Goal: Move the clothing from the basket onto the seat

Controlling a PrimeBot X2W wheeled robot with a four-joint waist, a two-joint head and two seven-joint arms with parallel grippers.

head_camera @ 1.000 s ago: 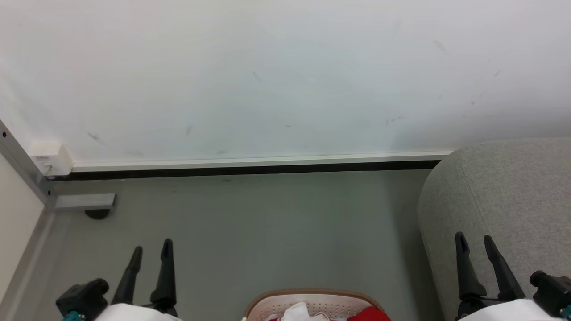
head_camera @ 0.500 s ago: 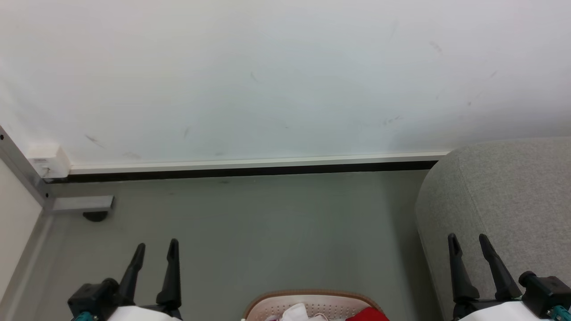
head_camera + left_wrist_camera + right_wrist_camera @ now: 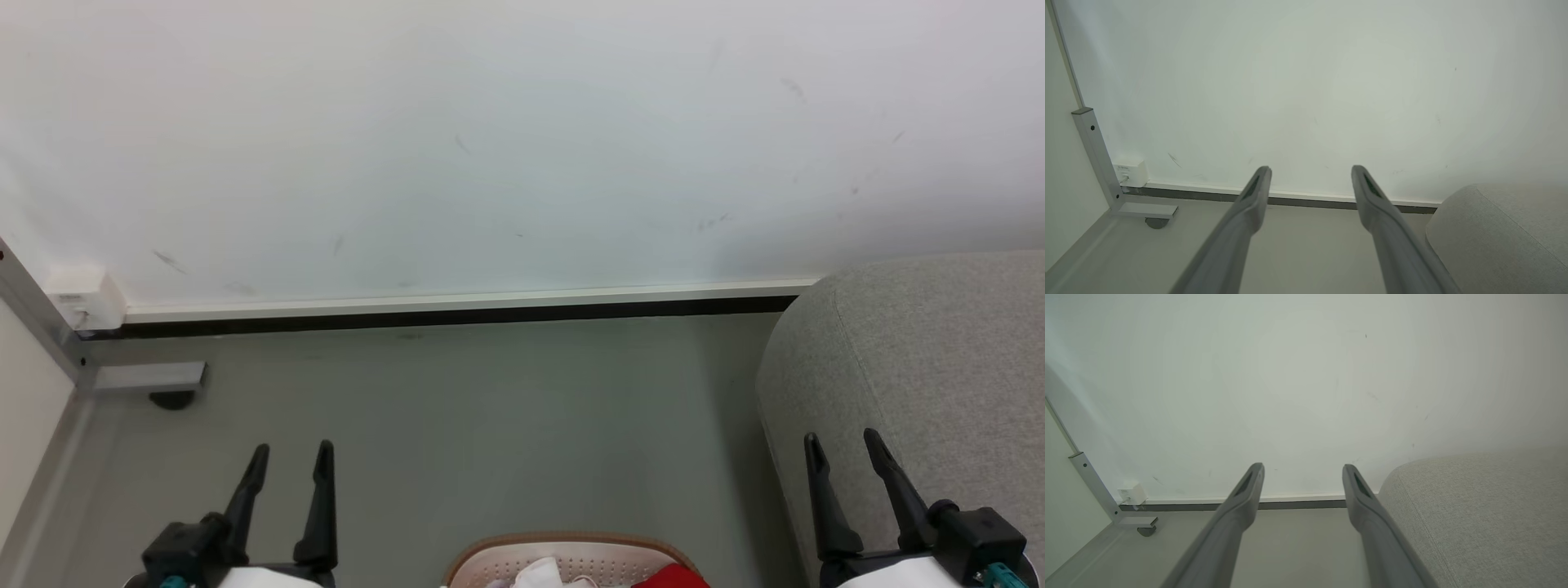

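Observation:
The white basket (image 3: 563, 551) with its tan rim peeks in at the bottom middle of the head view. Red and white clothing (image 3: 669, 578) lies inside it, mostly cut off by the frame edge. The light-grey seat (image 3: 931, 359) rises at the right, and shows too as the seat (image 3: 1498, 237) in the left wrist view and the seat (image 3: 1474, 514) in the right wrist view. My left gripper (image 3: 292, 457) hangs open over the floor left of the basket. My right gripper (image 3: 841, 447) stands open in front of the seat's edge. Both hold nothing.
A white wall (image 3: 490, 147) with a dark skirting strip runs across ahead. At the left stand a grey metal frame leg (image 3: 147, 376) on a caster and a small white wall box (image 3: 82, 298). Grey floor (image 3: 490, 433) lies between the basket and the wall.
The left gripper has moved a little right and the right gripper a little left and lower in the head view. The scene has slid slightly left, so the camera moved somewhat too.

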